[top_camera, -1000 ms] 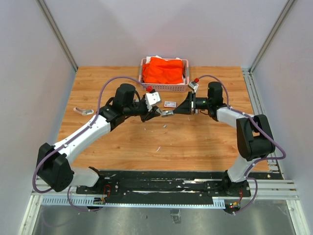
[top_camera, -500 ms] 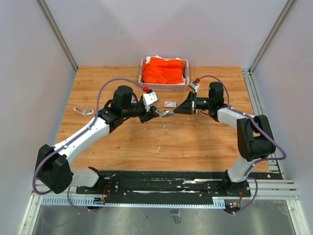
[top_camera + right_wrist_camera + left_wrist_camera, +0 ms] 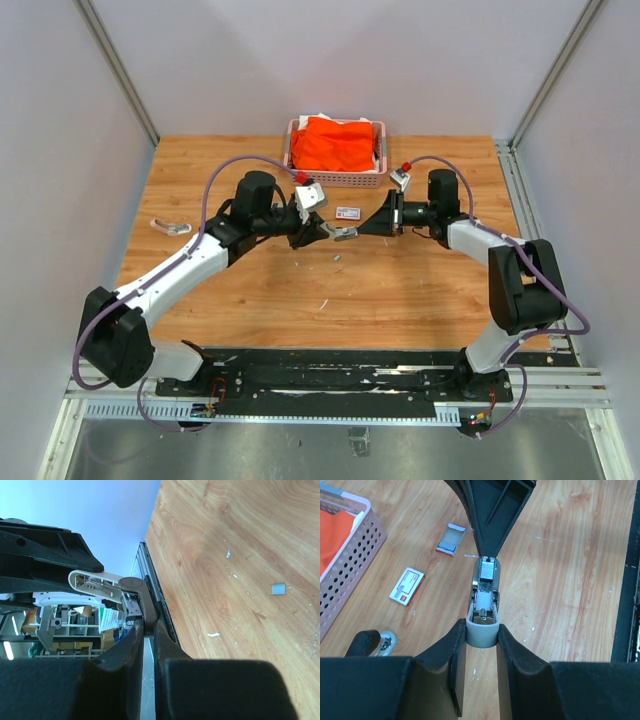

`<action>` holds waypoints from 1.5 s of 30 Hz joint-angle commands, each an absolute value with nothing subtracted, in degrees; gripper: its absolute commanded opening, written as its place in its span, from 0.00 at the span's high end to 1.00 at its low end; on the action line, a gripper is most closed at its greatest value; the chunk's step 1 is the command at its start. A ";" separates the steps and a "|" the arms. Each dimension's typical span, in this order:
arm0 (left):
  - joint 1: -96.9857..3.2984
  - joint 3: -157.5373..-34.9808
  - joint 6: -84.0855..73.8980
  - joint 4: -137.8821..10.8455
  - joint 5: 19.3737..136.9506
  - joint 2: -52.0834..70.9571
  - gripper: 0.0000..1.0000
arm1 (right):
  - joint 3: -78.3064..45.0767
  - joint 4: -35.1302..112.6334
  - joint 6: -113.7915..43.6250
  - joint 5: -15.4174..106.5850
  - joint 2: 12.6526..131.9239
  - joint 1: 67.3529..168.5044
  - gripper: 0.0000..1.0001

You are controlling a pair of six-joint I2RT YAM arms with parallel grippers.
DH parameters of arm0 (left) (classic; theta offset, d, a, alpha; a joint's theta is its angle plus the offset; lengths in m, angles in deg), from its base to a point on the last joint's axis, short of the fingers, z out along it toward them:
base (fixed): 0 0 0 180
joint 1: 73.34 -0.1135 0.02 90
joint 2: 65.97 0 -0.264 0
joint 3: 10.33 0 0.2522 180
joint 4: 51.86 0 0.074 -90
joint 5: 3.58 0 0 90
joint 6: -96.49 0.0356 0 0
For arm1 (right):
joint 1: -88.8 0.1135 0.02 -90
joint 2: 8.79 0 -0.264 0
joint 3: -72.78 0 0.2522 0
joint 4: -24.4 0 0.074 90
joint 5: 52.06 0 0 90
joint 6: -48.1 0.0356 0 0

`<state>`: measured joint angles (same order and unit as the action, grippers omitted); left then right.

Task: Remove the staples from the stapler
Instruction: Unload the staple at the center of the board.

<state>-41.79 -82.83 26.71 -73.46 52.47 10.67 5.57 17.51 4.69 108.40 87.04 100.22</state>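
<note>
A small grey stapler hangs above the table between both grippers. My left gripper is shut on its rounded grey end. The stapler's open channel shows silvery metal inside. My right gripper is shut on the other end, and its black fingers show at the top of the left wrist view. In the right wrist view my right gripper pinches the stapler's brownish base, with the white top arm swung open. A tiny loose staple strip lies on the wood.
A pink basket with orange cloth stands at the back. A small white box with red label lies just behind the stapler. A second small box lies nearby. Another stapler-like item lies at far left. Small specks dot the wood.
The left wrist has barely moved. Both grippers still hold the stapler in about the same place above the table.
</note>
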 commanded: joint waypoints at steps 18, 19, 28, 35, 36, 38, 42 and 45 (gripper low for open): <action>-42.93 -84.59 24.72 -70.94 53.48 11.12 0.53 | 2.99 29.19 -6.59 102.58 83.87 101.08 1.00; -42.93 -84.44 24.81 -70.93 53.35 11.05 0.50 | 2.91 29.19 -6.69 102.70 83.99 101.07 1.00; -42.93 -82.45 25.41 -70.97 53.70 9.47 0.25 | 2.54 29.35 -7.22 103.18 84.79 101.05 1.00; -43.10 -82.14 21.64 -70.61 54.97 9.13 0.07 | 0.55 32.52 -14.95 103.48 84.77 101.08 1.00; -43.11 -82.48 21.15 -70.70 54.89 9.09 0.05 | 0.23 33.66 -16.41 103.08 84.65 101.07 1.00; -43.11 -83.63 20.25 -71.45 53.78 9.21 0.01 | 0.03 35.28 -18.67 102.42 84.19 101.03 1.00; -43.10 -86.59 18.76 -73.96 50.82 10.30 0.02 | -0.76 38.19 -23.50 101.09 82.95 101.35 1.00; -43.11 -88.92 19.00 -76.69 49.09 12.17 0.02 | -1.10 39.62 -26.39 100.17 81.84 101.83 1.00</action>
